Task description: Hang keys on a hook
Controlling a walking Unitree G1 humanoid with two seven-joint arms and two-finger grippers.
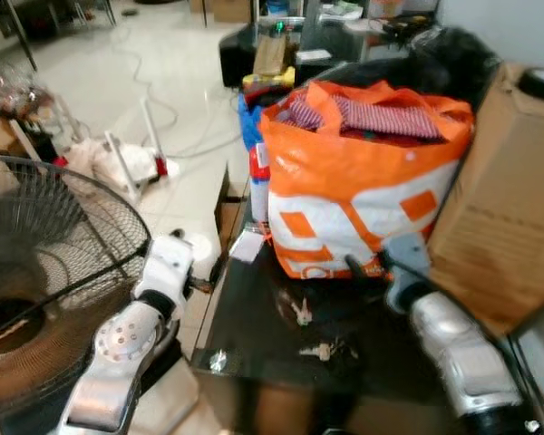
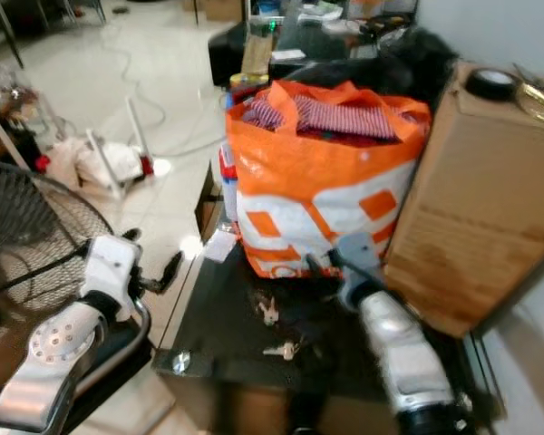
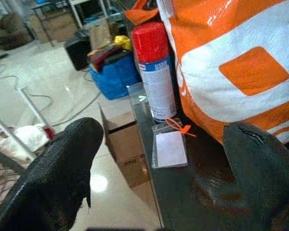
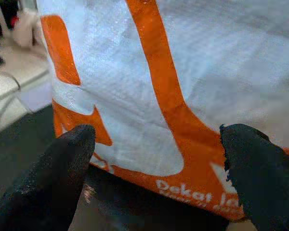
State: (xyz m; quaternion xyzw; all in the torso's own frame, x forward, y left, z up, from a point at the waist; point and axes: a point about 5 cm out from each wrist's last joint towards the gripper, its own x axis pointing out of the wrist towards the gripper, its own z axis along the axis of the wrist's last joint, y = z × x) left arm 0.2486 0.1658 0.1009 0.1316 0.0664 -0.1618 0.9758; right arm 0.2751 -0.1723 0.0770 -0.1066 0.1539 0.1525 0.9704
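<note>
Two small bunches of keys lie on the dark glass table (image 1: 254,340): one bunch (image 1: 301,313) nearer the bag, another bunch (image 1: 324,351) closer to the front edge. My right gripper (image 1: 367,267) hovers over the table just behind the keys, open, its fingers (image 4: 62,178) pointing at the foot of the orange-and-white bag (image 1: 363,190). My left gripper (image 1: 208,276) is open at the table's left edge, off the keys, with nothing between its fingers (image 3: 62,173). No hook can be made out.
A big cardboard box (image 1: 508,199) leans at the right. A red-capped spray can (image 3: 154,72) and a clear card sleeve (image 3: 170,148) sit by the bag. A standing fan (image 1: 45,281) is at my left. Cables and clutter cover the white floor (image 1: 163,109).
</note>
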